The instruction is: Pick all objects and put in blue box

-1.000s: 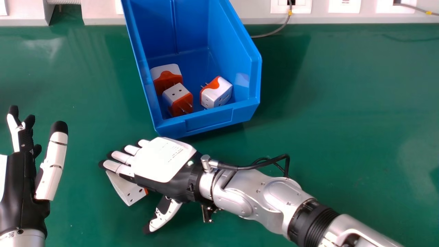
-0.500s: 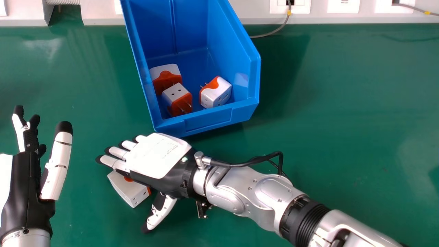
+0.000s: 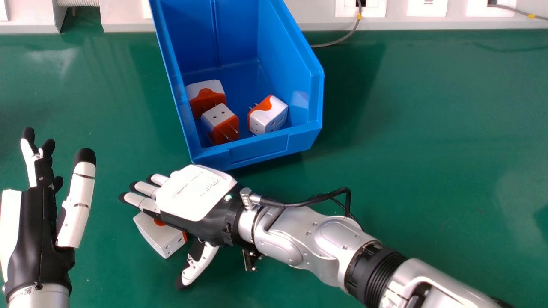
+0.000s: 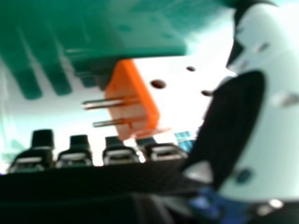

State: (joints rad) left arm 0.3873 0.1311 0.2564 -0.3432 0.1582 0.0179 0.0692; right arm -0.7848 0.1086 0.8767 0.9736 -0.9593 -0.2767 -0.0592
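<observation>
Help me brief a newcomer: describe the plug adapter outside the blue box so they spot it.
On the green table, find the blue box, then the robot's right hand on its near side. Partly under that hand is a white and orange plug adapter. It sits outside the box, unlike its three lookalikes inside.

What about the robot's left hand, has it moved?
Yes, a little: the left hand moved toward the head view's right, so its sideways gap to the blue box got smaller.

2 grey cables [image 3: 353,30] leave white sockets [image 3: 376,11] beyond the green table [image 3: 436,111].
</observation>
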